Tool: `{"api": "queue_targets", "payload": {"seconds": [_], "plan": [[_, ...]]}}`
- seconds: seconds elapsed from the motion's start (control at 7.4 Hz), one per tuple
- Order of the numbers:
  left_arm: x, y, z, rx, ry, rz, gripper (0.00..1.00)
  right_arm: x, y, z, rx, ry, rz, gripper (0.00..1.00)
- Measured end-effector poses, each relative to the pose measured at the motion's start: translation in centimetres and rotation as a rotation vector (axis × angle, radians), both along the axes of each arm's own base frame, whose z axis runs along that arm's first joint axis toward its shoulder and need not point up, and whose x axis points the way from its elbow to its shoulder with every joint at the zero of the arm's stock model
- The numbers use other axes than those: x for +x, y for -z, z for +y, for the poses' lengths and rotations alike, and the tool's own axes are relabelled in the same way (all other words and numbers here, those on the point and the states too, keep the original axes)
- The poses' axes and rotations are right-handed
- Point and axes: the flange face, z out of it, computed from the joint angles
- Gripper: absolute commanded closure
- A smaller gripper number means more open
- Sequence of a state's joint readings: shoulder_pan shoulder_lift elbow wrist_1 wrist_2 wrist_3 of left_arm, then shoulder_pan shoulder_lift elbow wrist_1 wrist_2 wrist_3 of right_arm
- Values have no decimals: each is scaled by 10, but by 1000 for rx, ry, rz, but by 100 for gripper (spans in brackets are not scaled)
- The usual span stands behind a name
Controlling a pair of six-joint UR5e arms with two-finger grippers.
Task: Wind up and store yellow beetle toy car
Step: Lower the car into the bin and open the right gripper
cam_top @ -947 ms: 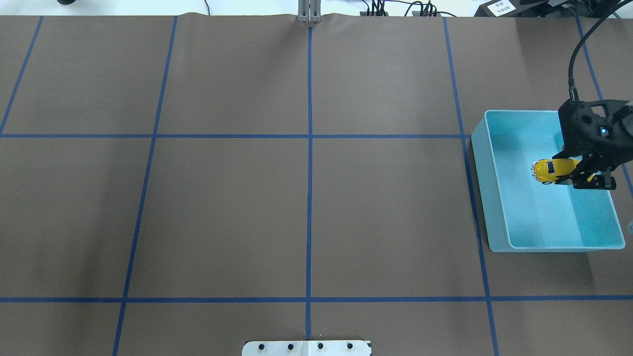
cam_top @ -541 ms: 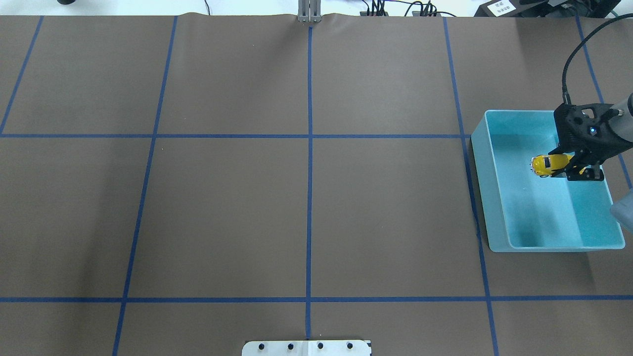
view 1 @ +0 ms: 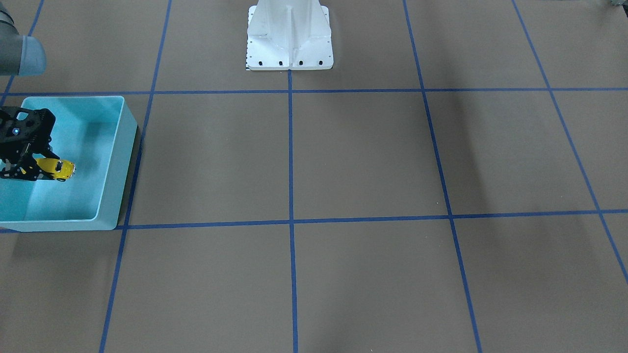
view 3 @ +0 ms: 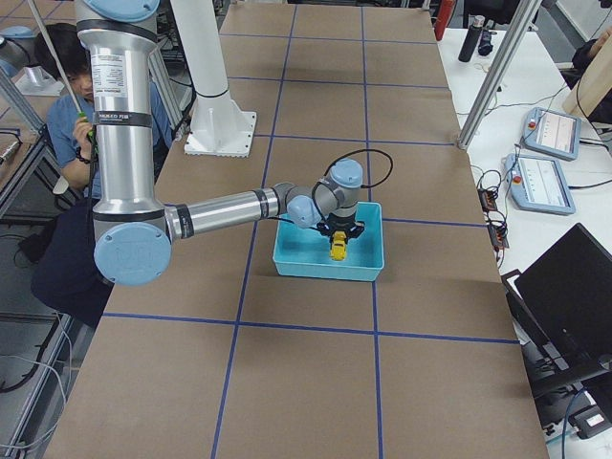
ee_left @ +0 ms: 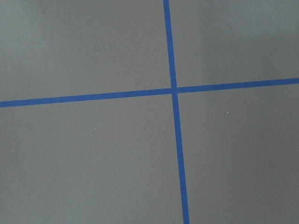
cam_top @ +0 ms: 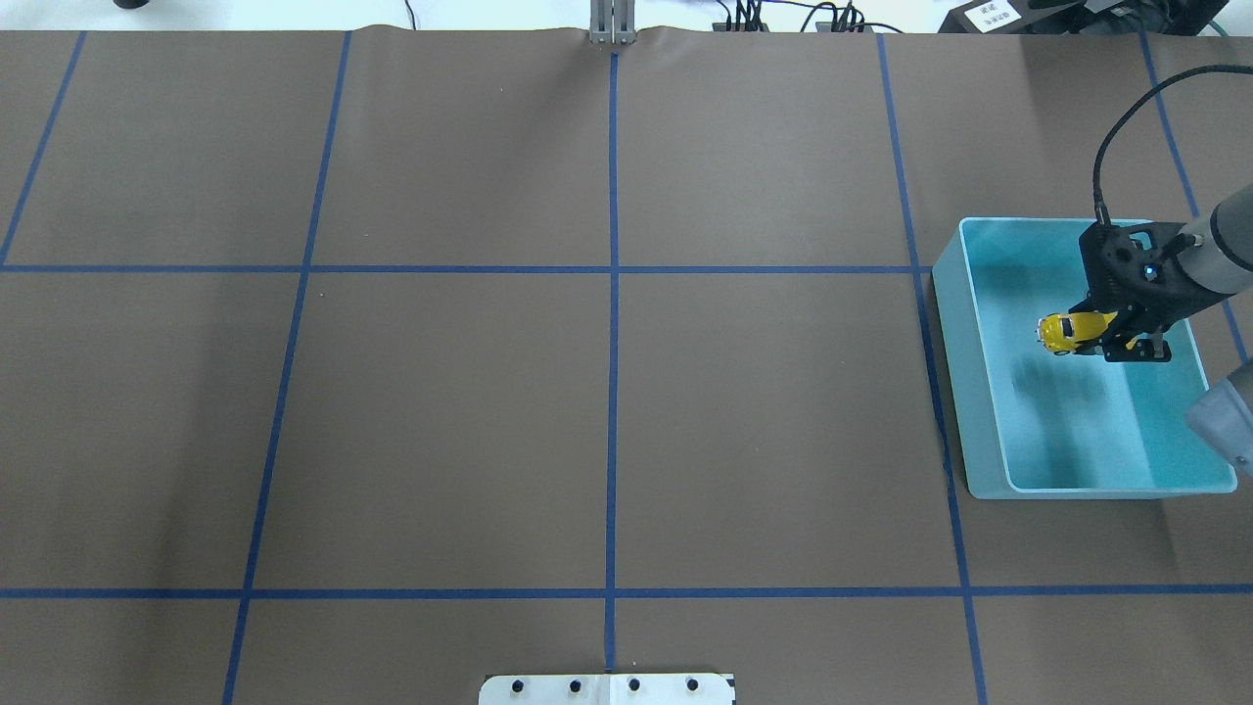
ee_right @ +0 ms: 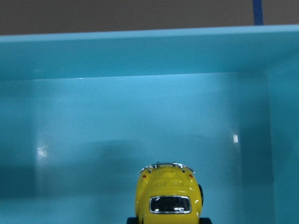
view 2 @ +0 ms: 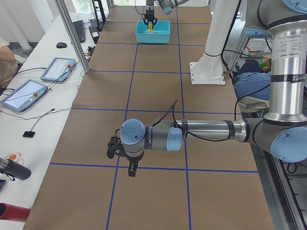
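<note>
Storage step: right gripper (cam_top: 1116, 340) fingers clamp glossy yellow beetle toy car (cam_top: 1062, 333) inside turquoise plastic bin (cam_top: 964, 372), frame right; next: lower, release.

Yellow toy car (cam_top: 1062, 333), turquoise bin (cam_top: 969, 392), brown table (cam_top: 440, 411) with blue grid lines (cam_top: 613, 392).

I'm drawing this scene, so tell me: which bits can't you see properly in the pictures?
- Half of the yellow beetle toy car: in the overhead view the fingers of the right gripper cover it; in the right wrist view the bottom edge cuts it off.
- Left gripper, open or shut: it shows only in the exterior left view, too unclear.
</note>
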State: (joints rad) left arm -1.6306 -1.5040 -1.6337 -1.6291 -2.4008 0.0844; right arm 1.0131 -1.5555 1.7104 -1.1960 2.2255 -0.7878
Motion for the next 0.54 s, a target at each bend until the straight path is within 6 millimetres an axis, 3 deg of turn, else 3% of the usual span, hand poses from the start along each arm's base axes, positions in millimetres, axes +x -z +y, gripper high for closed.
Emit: {"api": "queue_targets", "payload": {"seconds": [0.41,0.54], "plan": [[0,1,0,1,0,0,0,-22,2,8,-25,-4,-20,97],[0,1,0,2,0,0,0,-27,3,10,-30,-3,-22,42]]}}
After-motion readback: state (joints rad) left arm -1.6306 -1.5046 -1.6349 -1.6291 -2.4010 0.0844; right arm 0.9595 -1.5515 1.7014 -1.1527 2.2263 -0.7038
